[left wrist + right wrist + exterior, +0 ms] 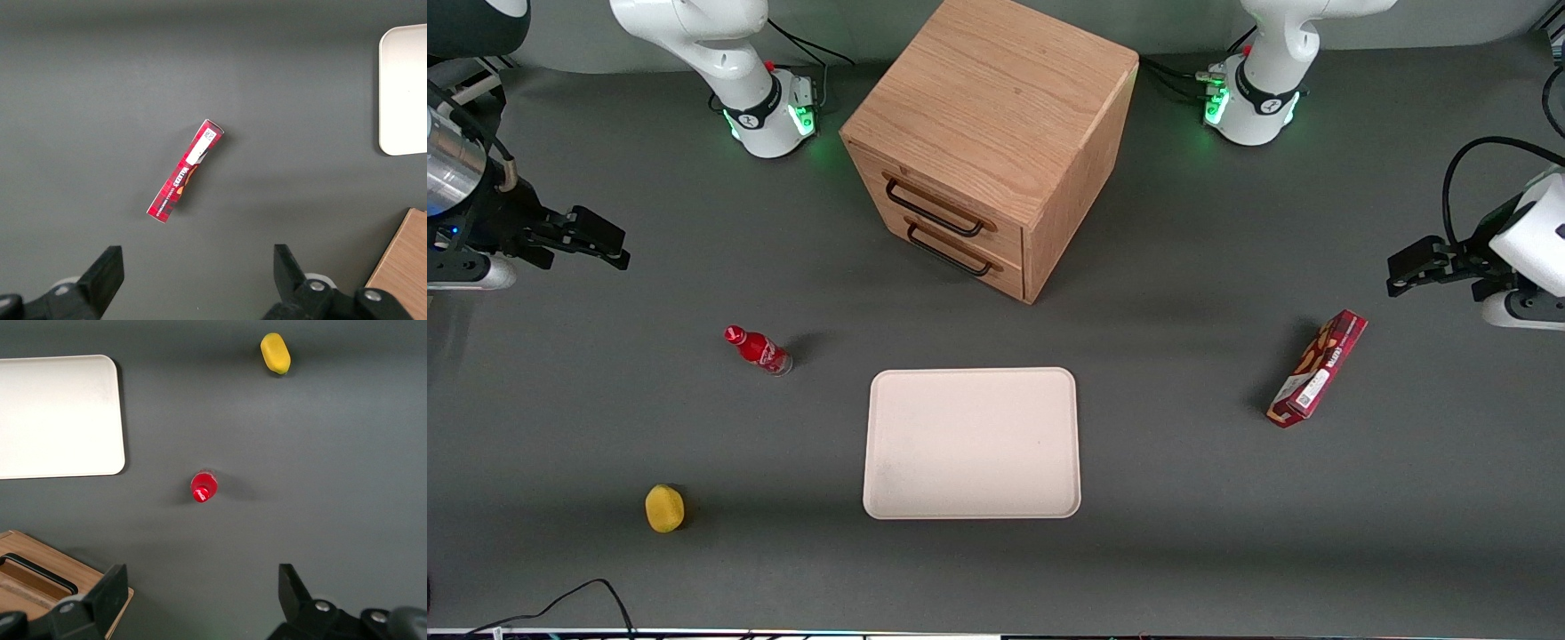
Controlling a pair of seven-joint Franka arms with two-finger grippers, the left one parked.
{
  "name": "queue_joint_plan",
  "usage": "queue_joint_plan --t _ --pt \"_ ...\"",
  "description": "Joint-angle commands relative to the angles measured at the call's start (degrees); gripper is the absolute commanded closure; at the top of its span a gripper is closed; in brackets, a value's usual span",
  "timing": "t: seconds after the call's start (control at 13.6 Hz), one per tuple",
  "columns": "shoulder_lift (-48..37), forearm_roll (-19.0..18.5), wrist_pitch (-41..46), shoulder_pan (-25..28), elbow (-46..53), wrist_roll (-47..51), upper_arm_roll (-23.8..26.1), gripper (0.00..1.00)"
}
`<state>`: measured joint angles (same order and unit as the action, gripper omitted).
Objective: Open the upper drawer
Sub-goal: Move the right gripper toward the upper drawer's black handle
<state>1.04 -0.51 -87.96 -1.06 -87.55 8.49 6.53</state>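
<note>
the right arm is seen at the left edge of the front view, about a third of the way down the frame, its wrist and its black gripper (609,249) pointed straight down. the gripper is held above the table surface, touching nothing. in the right wrist view its two fingers (107,597) are spread wide apart, with nothing held between them.

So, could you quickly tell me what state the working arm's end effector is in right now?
Right end effector: open, holding nothing, hovering toward the working arm's end of the table, well clear of the upper drawer, which is shut.
</note>
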Motion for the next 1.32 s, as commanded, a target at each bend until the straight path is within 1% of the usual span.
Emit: queue_joint_plan --t 0.0,0.44,0.59,0.73,1.03,1.17,1.25 --pt "0.81 -0.98 0.86 0.27 1.59 0.12 -0.12 0.0" --pt "0.63 -0.98 1.12 0.36 1.68 0.21 -0.12 0.0" --pt "0.19 -0.2 1.91 0.62 1.94 0.21 0.84 0.0" --pt "0.19 4.09 4.55 0.62 2.46 1.17 4.87 0.0" --pt "0.98 8.85 3.77 0.71 2.82 0.03 11.21 0.0" --pt "1.94 10.7 3.06 0.62 2.82 -3.63 15.25 0.0" --pt "2.82 10.79 2.88 0.62 2.82 -8.18 17.0 0.0"
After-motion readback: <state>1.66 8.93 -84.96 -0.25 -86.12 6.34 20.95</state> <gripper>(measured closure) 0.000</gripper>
